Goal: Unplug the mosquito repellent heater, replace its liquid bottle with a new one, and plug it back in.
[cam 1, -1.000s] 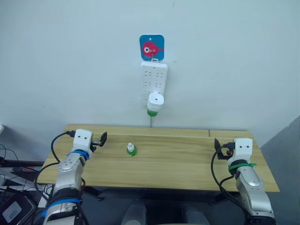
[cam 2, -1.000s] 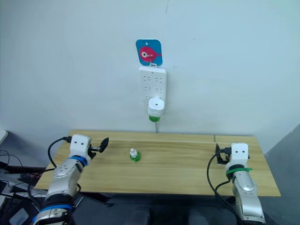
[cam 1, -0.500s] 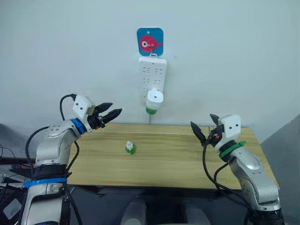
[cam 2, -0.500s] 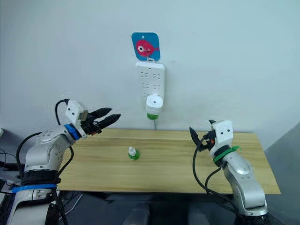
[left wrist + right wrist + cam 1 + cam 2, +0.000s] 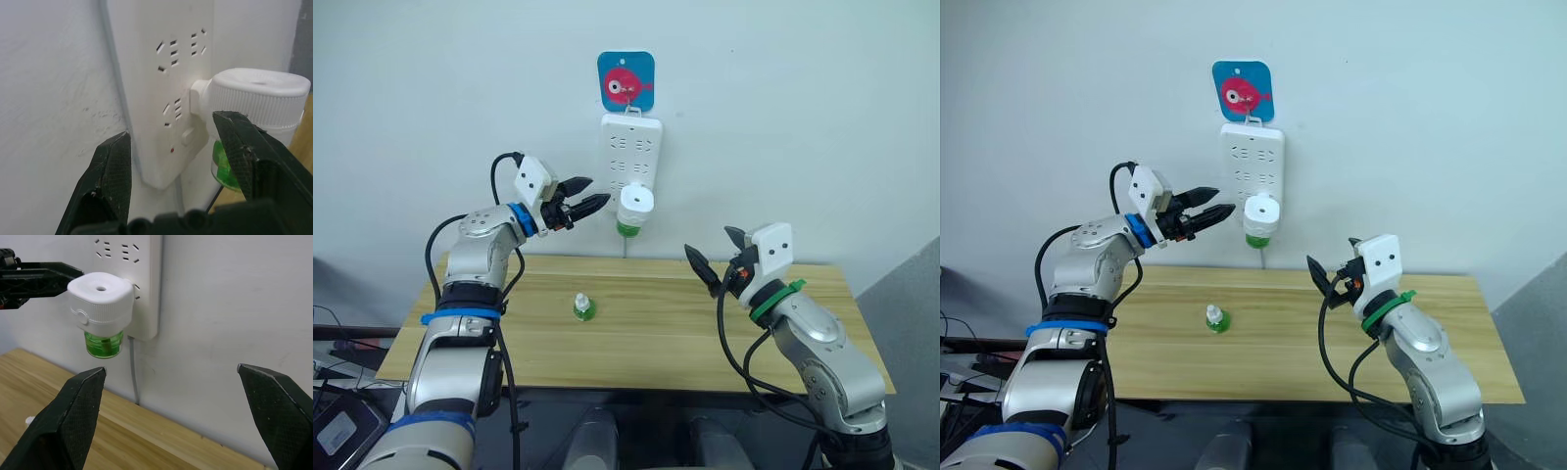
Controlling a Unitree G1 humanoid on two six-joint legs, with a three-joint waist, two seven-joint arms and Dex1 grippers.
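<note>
Left eye view: the mosquito repellent heater (image 5: 635, 208) sits plugged into the power strip (image 5: 630, 157) on the far wall, above the table (image 5: 636, 333). The left gripper (image 5: 588, 206) hovers just left of it, jaws slightly apart, empty. The right gripper (image 5: 715, 257) is wide open, empty. Unplugging is in hand; next, the left claw must close around the heater. A spare bottle (image 5: 581, 307) stands on the table.

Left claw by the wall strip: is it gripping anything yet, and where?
Nothing is held. The left claw is open beside the small white rounded heater, not touching it. The right claw is open and empty too.
</note>
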